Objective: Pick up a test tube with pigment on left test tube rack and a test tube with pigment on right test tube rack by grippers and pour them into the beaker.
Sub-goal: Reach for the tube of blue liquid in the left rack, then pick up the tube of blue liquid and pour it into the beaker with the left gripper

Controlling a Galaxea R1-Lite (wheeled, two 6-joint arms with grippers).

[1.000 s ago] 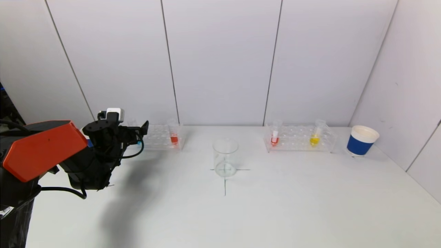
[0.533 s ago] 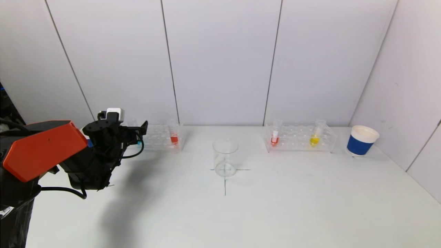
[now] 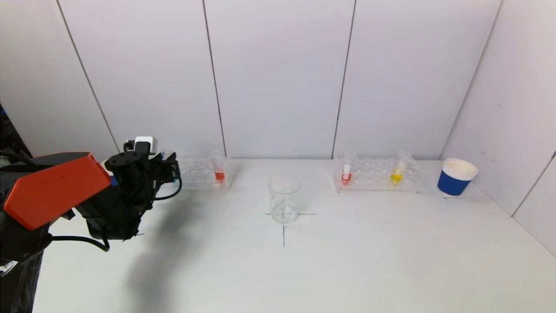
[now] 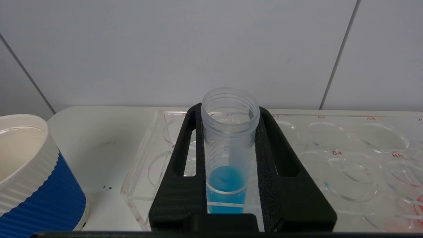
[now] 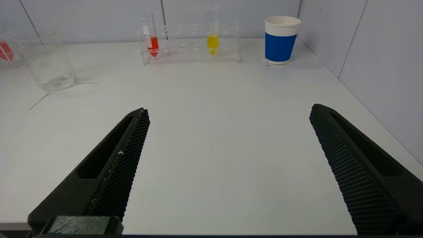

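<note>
The left test tube rack [image 3: 197,174] is clear plastic and stands at the back left. At its left end stands a test tube with blue pigment [image 4: 228,178], upright in its hole in the rack [image 4: 347,155]. My left gripper [image 4: 229,110] is shut on this tube just below its threaded rim; the head view has the gripper [image 3: 171,167] at that end of the rack. A tube of orange pigment [image 3: 219,174] stands at the rack's other end. The empty glass beaker [image 3: 284,198] sits mid-table. The right rack [image 3: 375,176] holds a red tube [image 3: 346,173] and a yellow tube [image 3: 396,174]. My right gripper [image 5: 228,112] hangs open over bare table.
A blue and white paper cup [image 3: 456,178] stands right of the right rack, near the side wall. Another such cup [image 4: 29,178] stands beside the left rack's outer end. A black cross is drawn on the table under the beaker [image 5: 49,66]. White walls close the back and right.
My left gripper's fingers have come together onto the blue test tube. The arm itself has hardly shifted, and the tube stands in the rack as before.
</note>
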